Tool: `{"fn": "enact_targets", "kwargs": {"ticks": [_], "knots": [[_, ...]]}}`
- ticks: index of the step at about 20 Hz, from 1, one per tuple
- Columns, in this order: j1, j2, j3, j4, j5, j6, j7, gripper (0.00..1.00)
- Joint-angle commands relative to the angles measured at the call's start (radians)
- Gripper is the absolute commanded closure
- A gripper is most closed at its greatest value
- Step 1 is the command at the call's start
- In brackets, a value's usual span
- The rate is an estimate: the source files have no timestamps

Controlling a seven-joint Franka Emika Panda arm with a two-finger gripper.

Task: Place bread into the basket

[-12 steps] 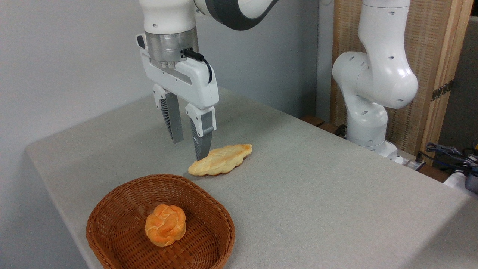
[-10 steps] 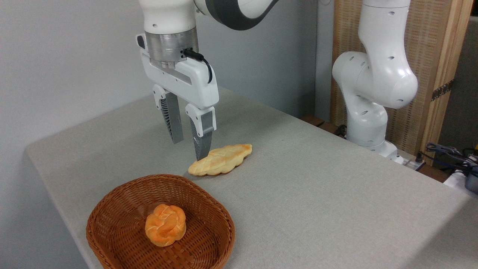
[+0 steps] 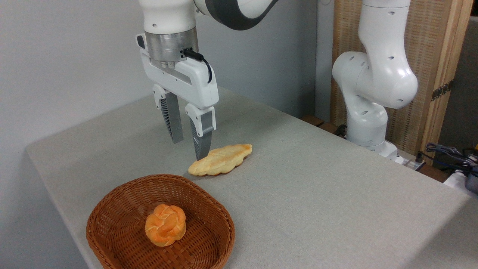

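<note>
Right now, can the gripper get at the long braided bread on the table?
Probably yes. The gripper hangs open just left of the bread, which lies bare on the table. Nothing lies over it; the basket sits nearer the camera, apart from it.

Open claw [image 3: 190, 149] hangs beside bread [image 3: 220, 160], behind basket [image 3: 112, 209].

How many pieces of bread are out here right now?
2. A long braided loaf lies on the table just below the open gripper. A small round orange bun sits inside the wicker basket. None looks hidden.
</note>
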Motion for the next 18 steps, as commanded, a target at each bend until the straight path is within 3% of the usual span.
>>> {"fn": "enact_targets", "kwargs": {"ticks": [1, 7, 12, 18], "knots": [[-0.010, 0.002, 0.005, 0.017, -0.003, -0.028, -0.018, 0.00], [-0.030, -0.005, -0.008, -0.007, -0.005, -0.038, -0.018, 0.00], [-0.065, -0.017, -0.008, -0.115, -0.006, -0.038, -0.018, 0.00], [-0.162, -0.007, -0.008, -0.204, -0.008, -0.022, 0.000, 0.00]]}}
